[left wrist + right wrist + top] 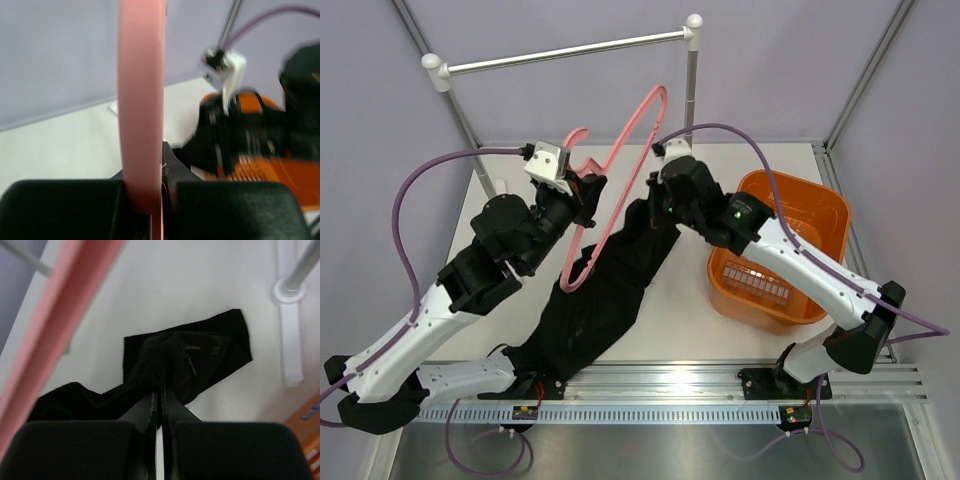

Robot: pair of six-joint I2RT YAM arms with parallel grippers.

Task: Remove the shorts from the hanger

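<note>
Thin pink plastic hanger (620, 150) is held raised above the white table (690, 320) centre, left gripper (582, 190) clamped on it; limp black fabric shorts (605, 290) are pinched at their upper end by right gripper (658, 195), trailing to the near edge; judged soft, light, slack; best taken at the bunched top.

An orange basket (823, 212) sits at the right of the white table (690, 315), with a grey metal rail (570, 52) along the near edge.
</note>
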